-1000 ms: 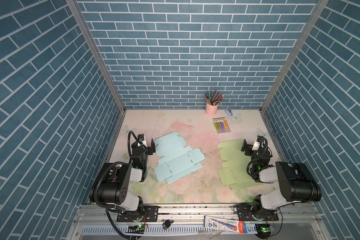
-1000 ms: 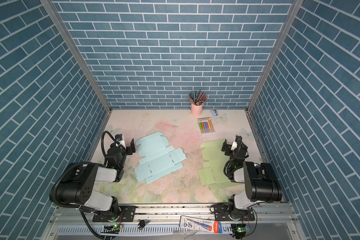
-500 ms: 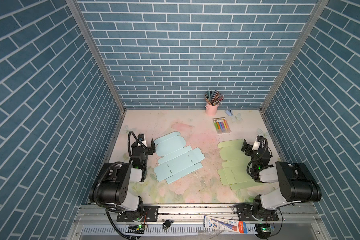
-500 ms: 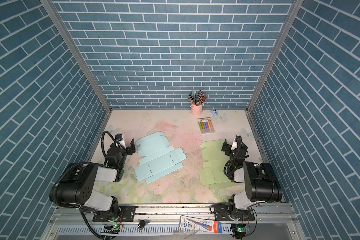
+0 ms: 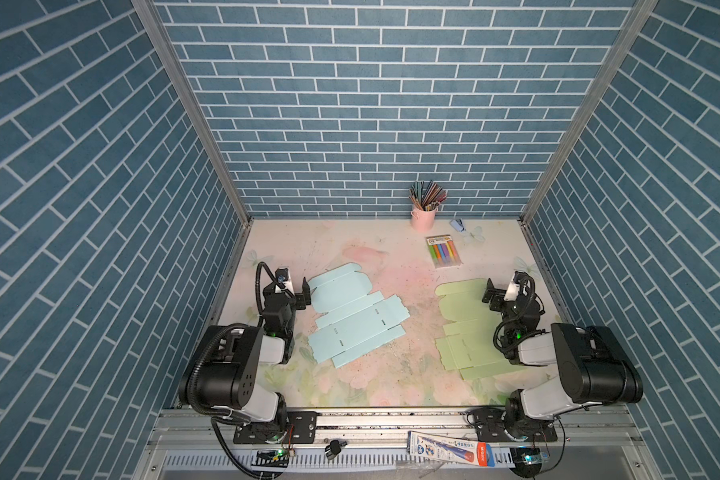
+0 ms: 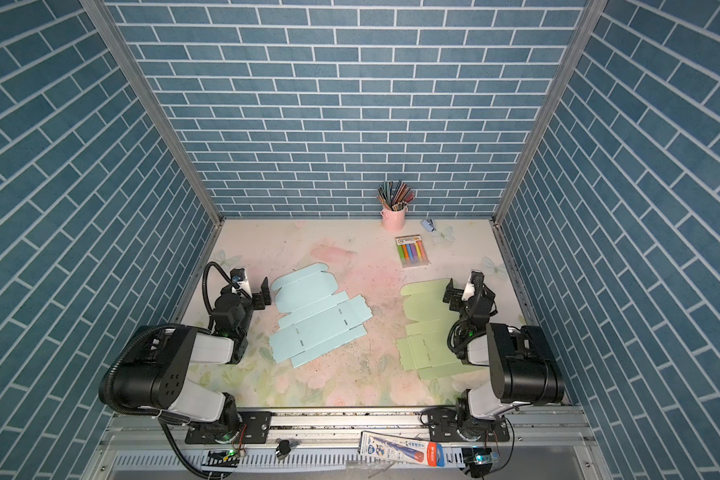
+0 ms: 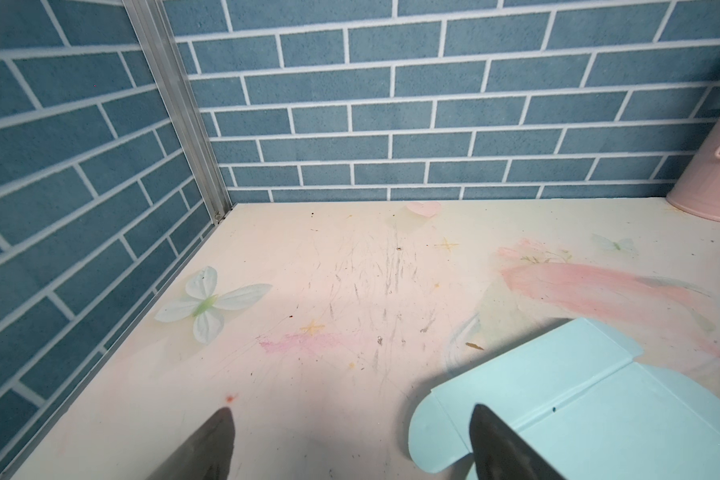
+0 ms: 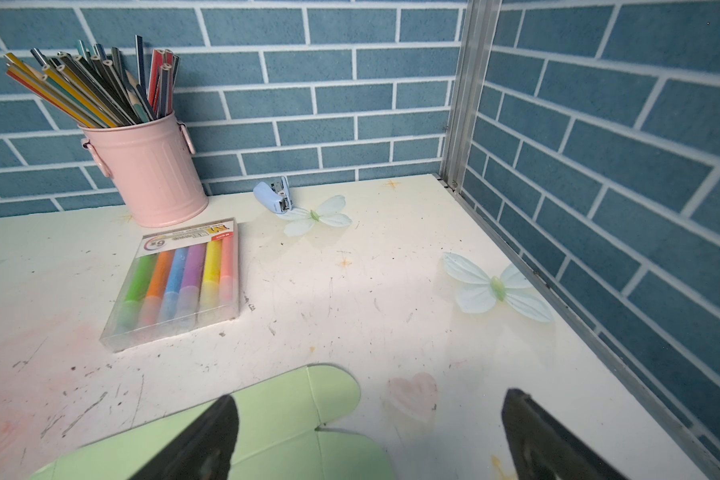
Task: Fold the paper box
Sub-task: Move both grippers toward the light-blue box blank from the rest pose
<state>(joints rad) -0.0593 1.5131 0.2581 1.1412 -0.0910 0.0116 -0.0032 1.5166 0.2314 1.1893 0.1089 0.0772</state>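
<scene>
Near the table's (image 5: 350,241) left edge, the blue box blank (image 5: 356,320) is lying flat and unfolded; the green box blank (image 5: 466,328) is lying likewise near the right edge. The left gripper (image 7: 350,415) and right gripper (image 8: 371,399) are hovering spread wide, grasping nothing. No fold made yet.

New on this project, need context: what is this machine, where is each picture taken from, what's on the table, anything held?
It's a robot: a left arm and a right arm at the near edge of a table, each ending in a two-fingered gripper. The two wide pictures come from one overhead camera pair. The two close-ups come from cameras on the wrists, looking past the dark fingertips. On the table lie two unfolded paper boxes, both flat: a blue box sheet and a green box sheet. At the back: pink pencil cup, marker pack, stapler. The left gripper is open at the blue sheet's corner, the right gripper at the green one's; neither holds anything.
</scene>
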